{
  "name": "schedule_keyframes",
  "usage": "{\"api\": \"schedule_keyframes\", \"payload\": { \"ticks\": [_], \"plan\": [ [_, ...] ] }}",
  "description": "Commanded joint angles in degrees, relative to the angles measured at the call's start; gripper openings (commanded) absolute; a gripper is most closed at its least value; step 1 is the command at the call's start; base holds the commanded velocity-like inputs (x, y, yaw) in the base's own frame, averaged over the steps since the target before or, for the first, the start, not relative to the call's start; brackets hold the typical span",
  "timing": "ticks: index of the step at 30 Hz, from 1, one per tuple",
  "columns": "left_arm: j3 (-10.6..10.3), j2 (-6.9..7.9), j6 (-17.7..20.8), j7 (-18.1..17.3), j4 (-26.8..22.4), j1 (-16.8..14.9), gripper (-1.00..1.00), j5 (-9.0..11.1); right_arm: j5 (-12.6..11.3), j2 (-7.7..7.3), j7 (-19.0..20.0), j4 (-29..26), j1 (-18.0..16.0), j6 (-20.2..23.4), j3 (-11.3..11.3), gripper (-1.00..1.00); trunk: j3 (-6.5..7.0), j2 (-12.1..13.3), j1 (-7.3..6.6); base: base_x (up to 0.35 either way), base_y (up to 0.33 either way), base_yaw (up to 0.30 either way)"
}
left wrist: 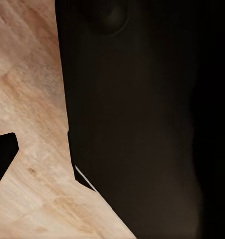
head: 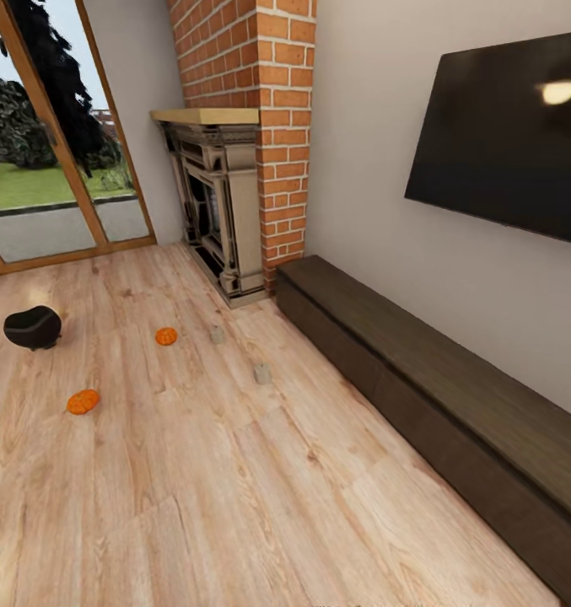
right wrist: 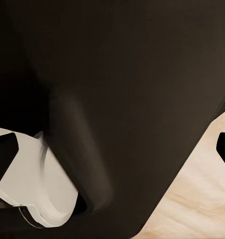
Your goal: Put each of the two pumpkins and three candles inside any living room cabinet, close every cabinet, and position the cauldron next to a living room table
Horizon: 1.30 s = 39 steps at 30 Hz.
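Two pumpkins (head: pixel 166 336) (head: pixel 83 401) lay loose on the floor (head: pixel 234 489) in head view, two candles (head: pixel 217 335) (head: pixel 261 373) near them, cauldron (head: pixel 32 327) beyond, all far ahead of my grippers. Cabinet (head: pixel 454 405) against the wall looked fully shut, probably nothing stowed yet. Left wrist view: dark robot body, floor planks; couldn't tell the gripper's state. Right wrist view: same, dark body close, state unreadable.

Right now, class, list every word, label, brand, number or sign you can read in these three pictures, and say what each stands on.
There is no readable text.
TV: blank black screen, a lamp's reflection, no logo legible.
Fireplace and brick chimney: carving and mortar lines, no lettering.
Cabinet: plain dark wood.
Pumpkins, candles, cauldron: unmarked.
Wrist views: dark surfaces and floor, no markings.
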Motion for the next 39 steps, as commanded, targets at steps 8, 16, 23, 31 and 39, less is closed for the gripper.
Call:
{"api": "schedule_keyframes", "payload": {
  "ticks": [8,16,23,31,39],
  "plan": [
    [-0.15,0.03,-1.6,-0.09,0.04,-0.02,1.0,-0.06,-0.59,-0.02,0.32,0.0,0.02,-0.29,-0.29,1.0,-0.06,-0.02,0.0,0.0,0.0,-0.275],
    [-0.16,0.03,-1.84,-0.13,0.03,-0.02,1.0,-0.07,-0.59,-0.03,0.32,0.0,0.04,-1.7,-0.29,1.0,-0.07,-0.02,0.0,0.0,0.0,-0.278],
    [-0.16,0.04,-1.99,-0.18,0.03,-0.02,1.0,-0.07,-0.59,-0.04,0.32,0.06,0.04,-2.33,-0.29,1.0,-0.07,-0.02,0.0,0.0,0.0,-0.284],
    [-0.16,0.04,-2.88,-0.22,0.03,-0.02,1.0,-0.07,-0.59,-0.06,0.32,0.09,0.06,-2.4,-0.29,1.0,0.09,-0.02,0.0,0.0,0.0,-0.283],
    [-0.16,0.04,-2.97,-0.23,0.03,-0.02,1.0,-0.07,-0.59,-0.05,0.32,0.09,0.06,-2.4,-0.29,1.0,0.41,-0.02,0.0,0.0,0.0,-0.274]
  ]
}}
